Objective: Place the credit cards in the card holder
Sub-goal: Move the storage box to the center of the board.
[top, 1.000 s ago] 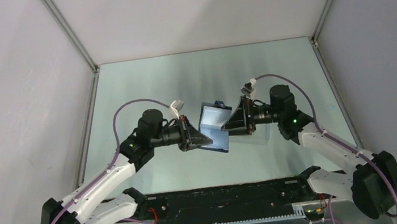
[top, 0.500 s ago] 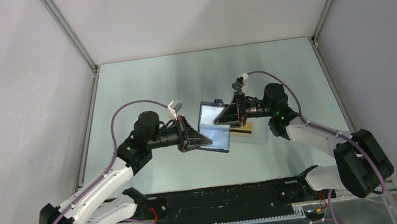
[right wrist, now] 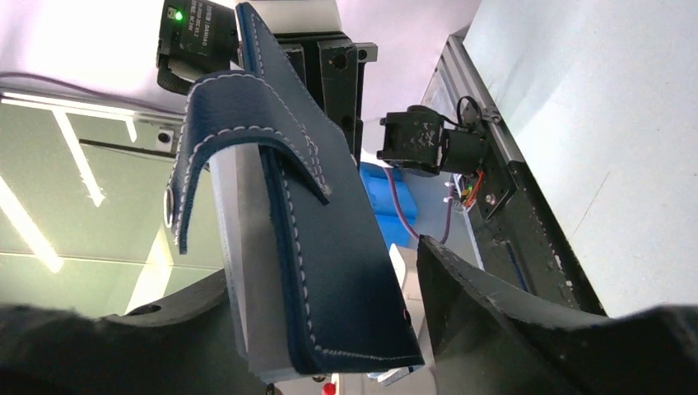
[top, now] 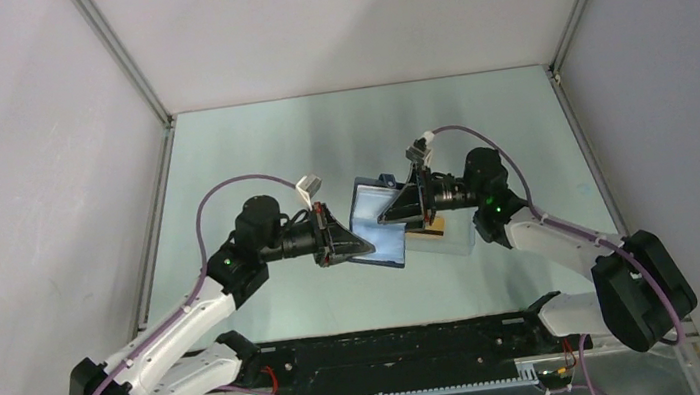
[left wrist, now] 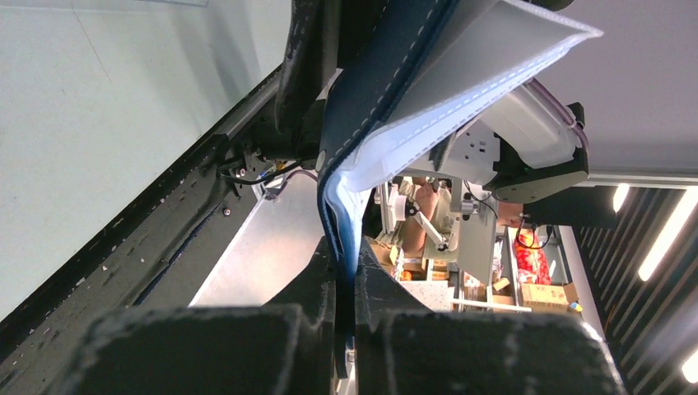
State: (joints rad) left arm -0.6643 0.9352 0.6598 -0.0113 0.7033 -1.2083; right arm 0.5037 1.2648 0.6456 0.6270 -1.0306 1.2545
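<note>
The dark navy card holder [top: 380, 226] hangs open above the table between the two arms, its light blue inner side up. My left gripper [top: 357, 247] is shut on its near-left edge; the left wrist view shows the card holder [left wrist: 387, 107] pinched between the jaws of the left gripper [left wrist: 350, 263]. My right gripper [top: 395, 212] is open, with the far flap of the card holder [right wrist: 329, 230] between its jaws and a gap to the right finger [right wrist: 494, 313]. A gold-tan credit card [top: 434, 224] lies in the clear tray [top: 452, 242] under the right gripper.
The metal frame posts [top: 122, 54] and grey walls close in the table on the left, right and back. The black base rail [top: 395, 353] runs along the near edge.
My right arm shifted slightly left and its gripper moved further onto the card holder's far flap, uncovering the card in the tray. The left gripper kept its hold.
</note>
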